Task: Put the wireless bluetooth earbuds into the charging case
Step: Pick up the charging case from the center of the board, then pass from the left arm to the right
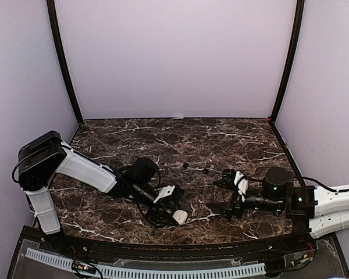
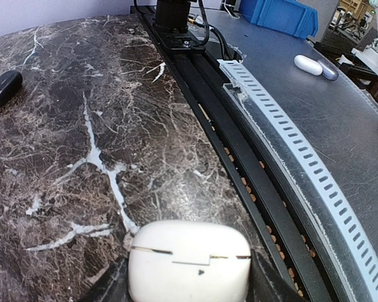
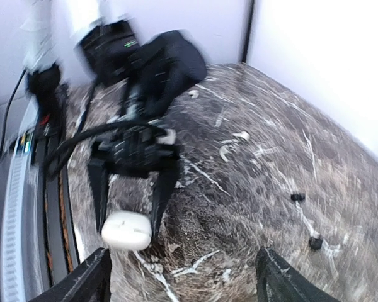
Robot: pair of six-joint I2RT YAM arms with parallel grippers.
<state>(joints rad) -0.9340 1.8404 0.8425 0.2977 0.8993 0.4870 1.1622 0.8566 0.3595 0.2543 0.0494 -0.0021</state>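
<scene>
Marble table (image 1: 221,131) | left end effector (image 3: 128,226) clamps charging case (image 2: 189,261) | right end effector (image 1: 220,196) apart | earbuds (image 3: 315,241) blurred

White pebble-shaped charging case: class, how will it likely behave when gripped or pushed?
The glossy white pebble-shaped plastic charging case looks smooth and rounded, so it may slip or slide. Its lid seam suggests a rigid, probably light shell.
</scene>
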